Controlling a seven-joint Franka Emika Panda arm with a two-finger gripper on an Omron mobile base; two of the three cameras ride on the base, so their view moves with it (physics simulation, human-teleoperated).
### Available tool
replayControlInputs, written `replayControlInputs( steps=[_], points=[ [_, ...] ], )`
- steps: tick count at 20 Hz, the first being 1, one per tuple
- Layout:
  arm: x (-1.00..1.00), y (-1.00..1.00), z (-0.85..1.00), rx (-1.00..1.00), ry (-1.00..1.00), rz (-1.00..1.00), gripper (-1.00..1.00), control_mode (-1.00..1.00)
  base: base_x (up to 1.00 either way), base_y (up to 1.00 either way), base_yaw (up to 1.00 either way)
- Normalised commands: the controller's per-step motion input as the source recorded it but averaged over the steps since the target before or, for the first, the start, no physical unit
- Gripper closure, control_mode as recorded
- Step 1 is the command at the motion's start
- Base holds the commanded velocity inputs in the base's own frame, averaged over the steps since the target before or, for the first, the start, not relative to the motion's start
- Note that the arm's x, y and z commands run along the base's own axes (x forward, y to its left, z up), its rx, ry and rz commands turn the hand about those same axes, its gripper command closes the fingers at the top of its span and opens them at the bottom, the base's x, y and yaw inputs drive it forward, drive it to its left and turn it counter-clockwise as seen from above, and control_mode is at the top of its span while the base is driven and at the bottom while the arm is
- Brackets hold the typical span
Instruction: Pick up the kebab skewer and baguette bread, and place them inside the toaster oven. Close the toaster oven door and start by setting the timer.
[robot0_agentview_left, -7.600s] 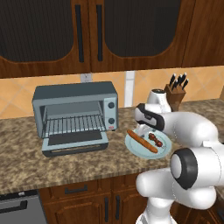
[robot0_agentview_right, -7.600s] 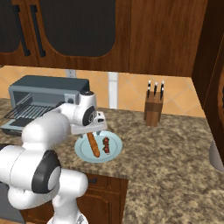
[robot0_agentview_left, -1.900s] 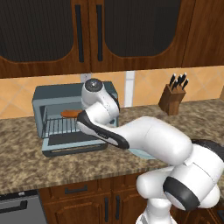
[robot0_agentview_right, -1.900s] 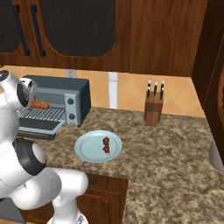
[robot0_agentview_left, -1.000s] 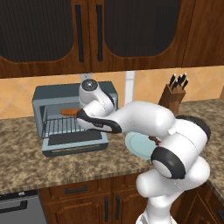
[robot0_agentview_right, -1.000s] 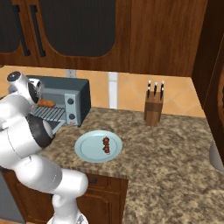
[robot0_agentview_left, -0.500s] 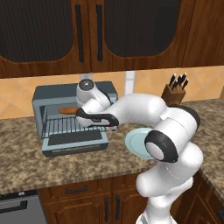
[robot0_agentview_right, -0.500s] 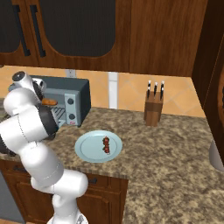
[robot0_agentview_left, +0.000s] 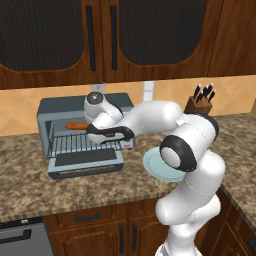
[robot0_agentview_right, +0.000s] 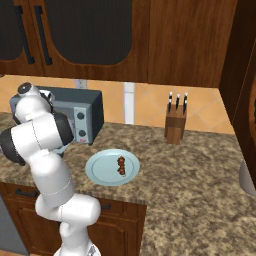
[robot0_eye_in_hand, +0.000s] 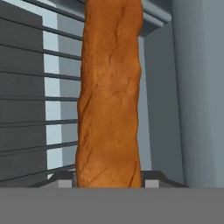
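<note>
1. The bread (robot0_agentview_left: 76, 125) is hanging inside the oven (robot0_agentview_left: 60, 112), above its rack (robot0_agentview_left: 82, 144), at the left end.
2. The gripper (robot0_eye_in_hand: 108, 177) is pinching the bread narrowly; it should lower the loaf flat onto the rack before opening.
3. Right of the oven, the skewer (robot0_agentview_right: 121, 165) is lying on the plate (robot0_agentview_right: 100, 172), waiting.

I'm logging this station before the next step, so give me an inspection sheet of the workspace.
Surface: speckled brown stone counter.
Job's things: baguette held inside the open toaster oven, above its wire rack; oven door folded down; kebab skewer on the blue plate.
Clutter: knife block by the wall.
Gripper: gripper shut on the baguette.
Cables: nothing seen.
Surroundings: dark wood cabinets, tan tile wall.
</note>
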Motion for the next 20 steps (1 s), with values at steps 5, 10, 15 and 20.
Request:
replayControlInputs(
  steps=[5, 10, 15, 20],
  points=[
    [0.24, 0.04, -0.19, 0.0, 0.0, 0.0, 1.0, -1.0, 0.0, 0.0, 0.0],
    [0.29, 0.01, -0.16, 0.0, 0.0, 0.0, -1.0, -1.0, 0.0, 0.0, 0.0],
    [0.11, 0.01, -0.01, 0.0, 0.0, 0.0, -1.0, -1.0, 0.0, 0.0, 0.0],
    [0.07, 0.0, 0.0, 0.0, 0.0, 0.0, -1.0, -1.0, 0.0, 0.0, 0.0]
  ],
)
